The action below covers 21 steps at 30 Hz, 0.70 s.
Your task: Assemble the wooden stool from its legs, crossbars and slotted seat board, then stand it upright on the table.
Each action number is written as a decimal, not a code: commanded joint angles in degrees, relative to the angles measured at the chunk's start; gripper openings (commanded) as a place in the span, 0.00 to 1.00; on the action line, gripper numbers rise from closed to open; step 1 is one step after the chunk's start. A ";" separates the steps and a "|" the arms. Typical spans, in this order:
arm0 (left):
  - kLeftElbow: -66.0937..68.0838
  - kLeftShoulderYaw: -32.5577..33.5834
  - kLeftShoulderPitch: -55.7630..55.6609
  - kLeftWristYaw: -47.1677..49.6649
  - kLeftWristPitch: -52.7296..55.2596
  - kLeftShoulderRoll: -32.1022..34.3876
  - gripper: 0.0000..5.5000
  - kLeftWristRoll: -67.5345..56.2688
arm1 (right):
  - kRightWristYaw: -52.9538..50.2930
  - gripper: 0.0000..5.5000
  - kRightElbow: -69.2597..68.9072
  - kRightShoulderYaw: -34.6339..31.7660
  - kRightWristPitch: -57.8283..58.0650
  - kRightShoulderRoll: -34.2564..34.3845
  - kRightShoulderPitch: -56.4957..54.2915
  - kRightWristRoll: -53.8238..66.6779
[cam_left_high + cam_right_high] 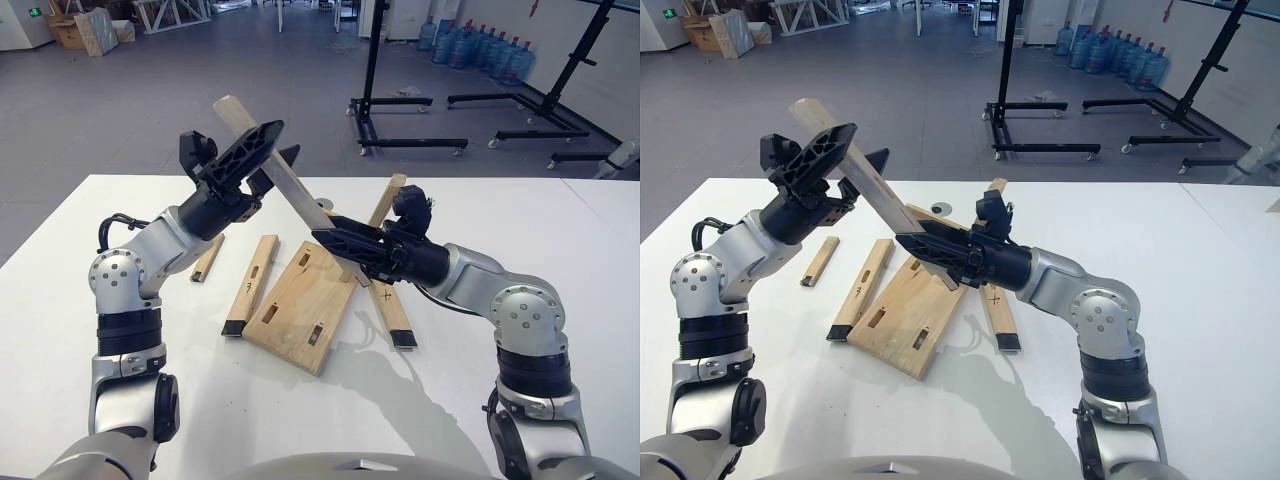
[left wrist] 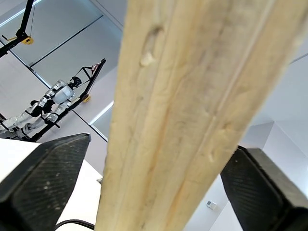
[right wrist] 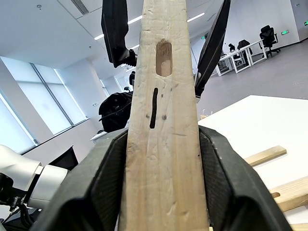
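The white surface (image 1: pixel 600 260) stands in a large hall with a grey floor. Black wheeled stands (image 1: pixel 405 110) and a row of blue water bottles (image 1: pixel 480 45) are located behind it.

One wooden leg (image 1: pixel 290 180) is held clear of the surface on a diagonal, gripped at one point:
- The left jaws are open around its upper part, and the top end projects beyond them.
- The right jaws are clamped on its lower end. A mortise slot (image 3: pixel 164 57) and a black pen mark lie just ahead of these jaws on the leg face.

The slotted seat board (image 1: pixel 300 305) lies on the surface directly below the right jaws, with three slots visible. On the left-jaw side, just beside the board, lies a second leg (image 1: pixel 252 280) with a black foot cap. A short crossbar (image 1: pixel 208 258) lies beyond it. On the opposite side of the board, below and behind the right jaws, lies a third leg (image 1: pixel 392 305), also black-capped.
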 commanded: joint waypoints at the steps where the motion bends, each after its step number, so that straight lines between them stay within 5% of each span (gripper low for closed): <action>1: -0.10 0.31 0.15 0.51 0.34 0.83 0.72 -0.19 | -0.18 0.37 -0.65 0.07 -0.59 -0.13 0.35 0.08; 10: -0.62 1.18 0.06 0.81 -0.05 0.89 0.45 -0.94 | 0.34 0.37 -0.78 0.68 -0.74 -0.74 1.55 -0.95; 20: -1.85 0.64 1.38 0.12 0.05 0.91 0.43 1.57 | 0.07 0.37 -0.27 0.43 -0.78 -0.87 0.40 0.02; 21: -1.68 0.65 1.37 -0.12 0.05 1.09 0.43 1.97 | 0.18 0.44 -0.50 0.80 -0.43 -1.33 0.55 -0.24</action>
